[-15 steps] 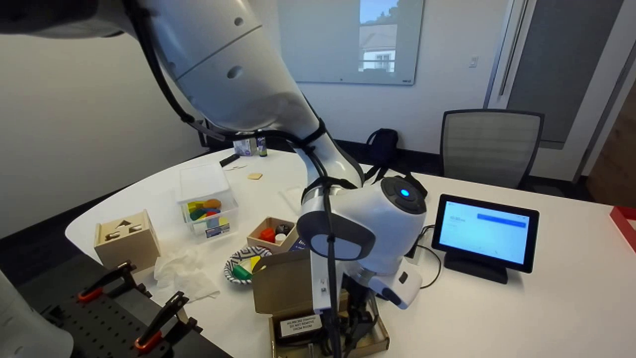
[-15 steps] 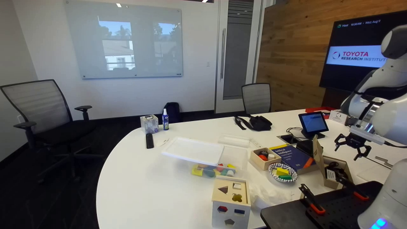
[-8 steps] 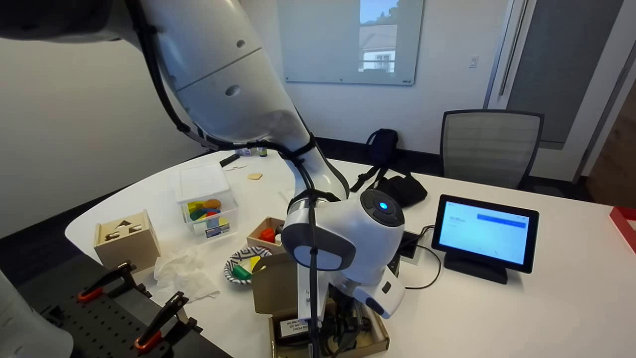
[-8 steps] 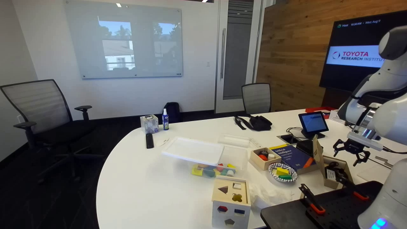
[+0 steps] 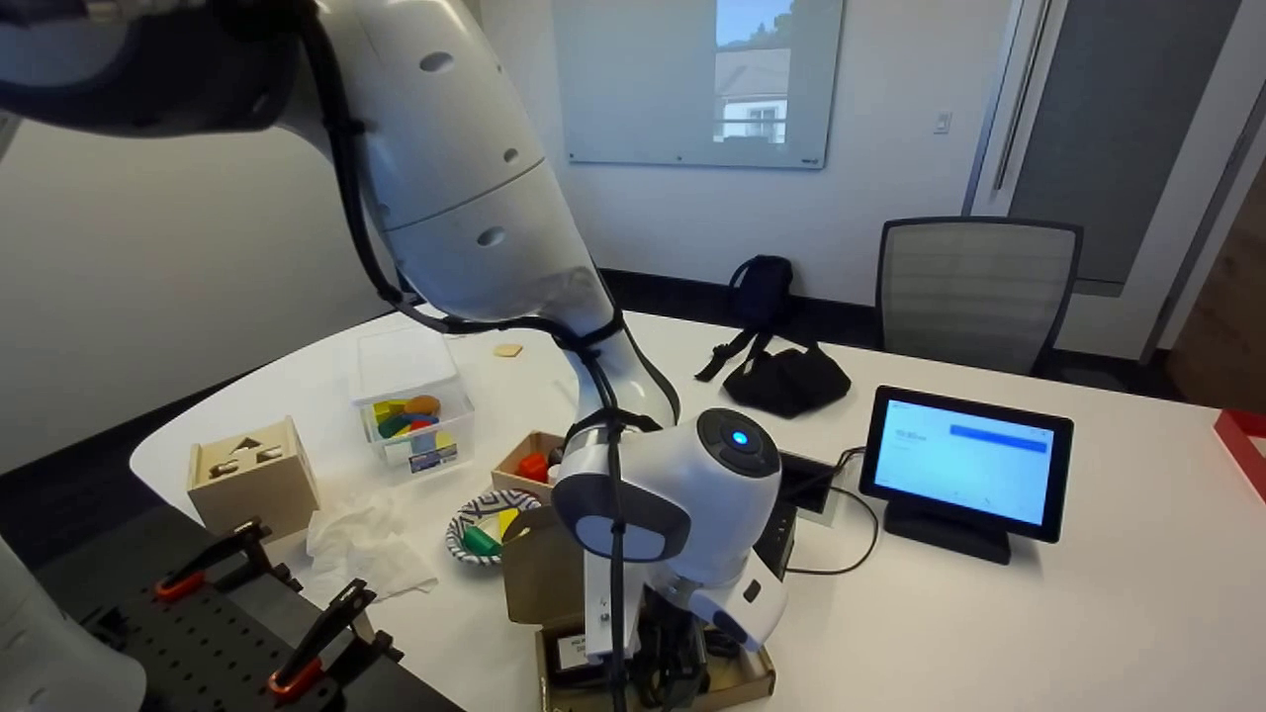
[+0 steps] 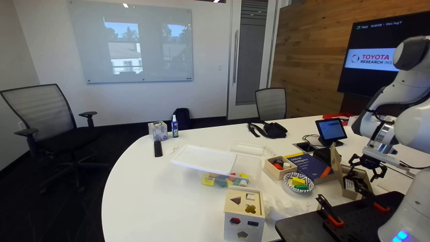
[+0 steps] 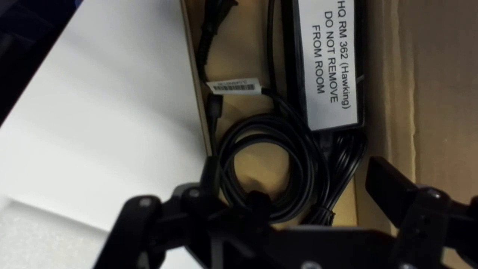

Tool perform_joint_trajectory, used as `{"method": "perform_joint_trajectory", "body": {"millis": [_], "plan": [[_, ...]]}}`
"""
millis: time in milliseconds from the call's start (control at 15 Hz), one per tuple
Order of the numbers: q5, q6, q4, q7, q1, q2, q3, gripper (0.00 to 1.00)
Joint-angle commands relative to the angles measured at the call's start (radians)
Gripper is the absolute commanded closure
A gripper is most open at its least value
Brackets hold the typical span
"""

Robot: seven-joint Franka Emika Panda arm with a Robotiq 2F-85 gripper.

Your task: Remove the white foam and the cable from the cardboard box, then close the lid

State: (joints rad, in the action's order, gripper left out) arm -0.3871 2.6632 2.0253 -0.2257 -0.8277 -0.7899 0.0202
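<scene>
In an exterior view, the open brown cardboard box (image 5: 744,692) sits on the white bench (image 5: 989,633) at the bottom centre of the frame, its brown cardboard lid (image 5: 542,566) standing raised. The white robot arm (image 5: 495,227) screens much of the interior. A crumpled white sheet (image 5: 363,554) lies toward the lower left; whether it is the task's white foam cannot be established.

In an exterior view, the black two-fingered pincer (image 6: 362,172) hangs over the box at the right of the frame. Contact with the contents cannot be confirmed.

In the wrist view, the pincer is spread wide and holds nothing. The coiled black cable (image 7: 305,168) lies in the box, mid-frame, between the fingers (image 7: 390,190) as seen from above, beside a tied black cord bundle (image 7: 343,160) and near a black power adapter (image 7: 328,63) bearing a white label. No white foam is identified inside. Step in hand, as judged: grasping the coil. Both fingertips appear close to the box walls; narrow slightly before descending, so neither lands on cardboard. Close low enough to catch every loop. Raise slowly and straight: the adapter probably trails on its cord and may snag on the rim.
</scene>
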Motion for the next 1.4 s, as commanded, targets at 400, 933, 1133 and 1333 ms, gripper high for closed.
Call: {"method": "perform_joint_trajectory", "body": {"millis": [400, 933, 1133, 1333], "plan": [[0.049, 0.012, -0.076, 0.097, 0.094, -0.088, 0.058, 0.22], [0.077, 0.007, -0.109, 0.143, 0.153, -0.136, 0.101, 0.64], [0.078, 0.007, -0.108, 0.143, 0.169, -0.14, 0.106, 0.89], [0.083, 0.007, -0.111, 0.144, 0.178, -0.143, 0.12, 1.0]]}}
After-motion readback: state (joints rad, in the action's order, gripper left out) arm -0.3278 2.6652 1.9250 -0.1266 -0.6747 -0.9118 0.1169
